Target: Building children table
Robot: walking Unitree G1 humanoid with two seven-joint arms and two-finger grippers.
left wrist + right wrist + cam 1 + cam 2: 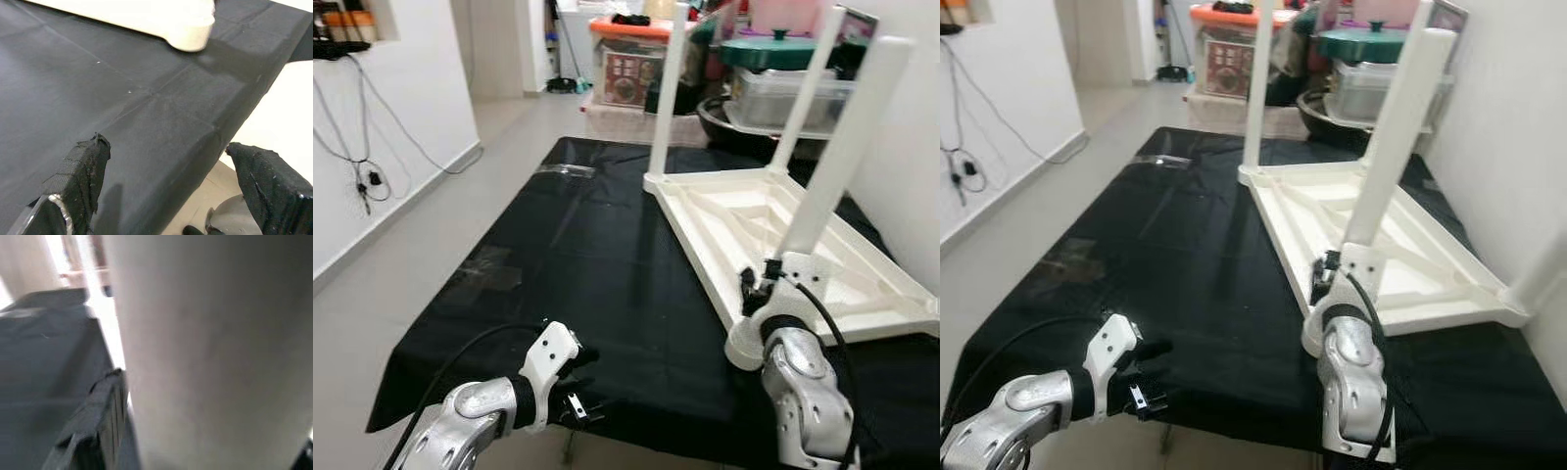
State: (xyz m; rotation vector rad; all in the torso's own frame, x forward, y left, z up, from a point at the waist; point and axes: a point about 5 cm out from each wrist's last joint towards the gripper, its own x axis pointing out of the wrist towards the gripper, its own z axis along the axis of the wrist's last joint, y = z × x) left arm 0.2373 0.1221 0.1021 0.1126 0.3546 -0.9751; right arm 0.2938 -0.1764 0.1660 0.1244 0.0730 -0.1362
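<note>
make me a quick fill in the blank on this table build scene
1. The white tabletop lies upside down on a ____ cloth.
2. The right gripper is at the base of a white ____.
3. The left gripper hovers with its fingers ____ at the cloth's near edge.

Missing words: black; leg; open
</note>
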